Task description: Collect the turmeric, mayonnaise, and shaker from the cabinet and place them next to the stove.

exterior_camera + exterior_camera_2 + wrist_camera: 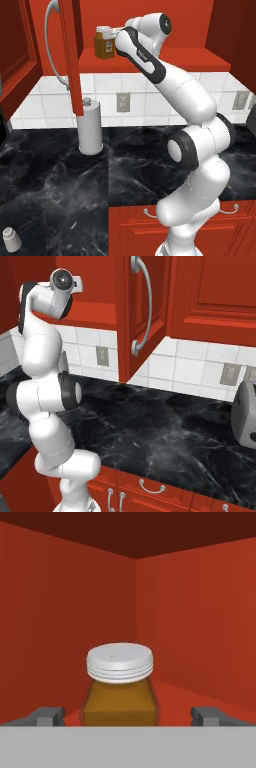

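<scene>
So far only the shaker is collected: my hand (pixel 127 716) stands wide and empty, the turmeric (pixel 120 684) just ahead between its fingers on the cabinet (pixel 65 612) shelf. Turmeric and mayonnaise trips to the stove remain, I judge.

From behind the arm on its left we are looking forward and down over the black counter (pixel 60 185) toward the open cabinet (pixel 165 57), and from its right we are facing the same counter, tiled wall and cabinet door (pixel 142 316). On the hand we are looking level into the cabinet, sitting close to the turmeric (pixel 120 687) on its shelf
</scene>
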You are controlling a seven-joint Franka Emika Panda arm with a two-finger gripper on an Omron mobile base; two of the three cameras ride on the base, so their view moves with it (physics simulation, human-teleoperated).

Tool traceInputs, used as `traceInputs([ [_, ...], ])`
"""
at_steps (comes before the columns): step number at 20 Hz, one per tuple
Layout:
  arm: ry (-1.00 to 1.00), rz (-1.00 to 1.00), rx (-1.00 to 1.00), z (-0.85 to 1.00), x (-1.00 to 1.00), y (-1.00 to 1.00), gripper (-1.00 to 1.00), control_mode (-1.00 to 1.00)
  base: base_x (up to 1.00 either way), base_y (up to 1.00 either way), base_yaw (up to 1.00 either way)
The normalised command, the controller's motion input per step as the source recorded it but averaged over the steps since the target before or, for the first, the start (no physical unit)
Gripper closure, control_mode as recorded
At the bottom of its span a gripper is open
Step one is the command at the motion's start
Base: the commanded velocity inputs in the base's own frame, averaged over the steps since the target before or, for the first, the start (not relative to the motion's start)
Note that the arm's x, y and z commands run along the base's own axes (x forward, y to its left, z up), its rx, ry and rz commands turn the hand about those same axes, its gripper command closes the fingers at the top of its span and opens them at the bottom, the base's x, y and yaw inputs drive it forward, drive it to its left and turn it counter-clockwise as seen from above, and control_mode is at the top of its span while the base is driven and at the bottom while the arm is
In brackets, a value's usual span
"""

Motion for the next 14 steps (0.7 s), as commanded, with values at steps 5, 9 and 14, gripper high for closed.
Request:
traceInputs([
  [5, 0.08, 0.0, 0.0, -0.02, 0.13, 0.13, -1.0, -1.0, 0.0, 0.0, 0.0],
  [9, 0.07, 0.0, 0.0, 0.0, 0.18, 0.13, -1.0, -1.0, 0.0, 0.0, 0.0],
  [14, 0.05, 0.0, 0.0, -0.05, 0.2, 0.02, -1.0, -1.0, 0.0, 0.0, 0.0],
])
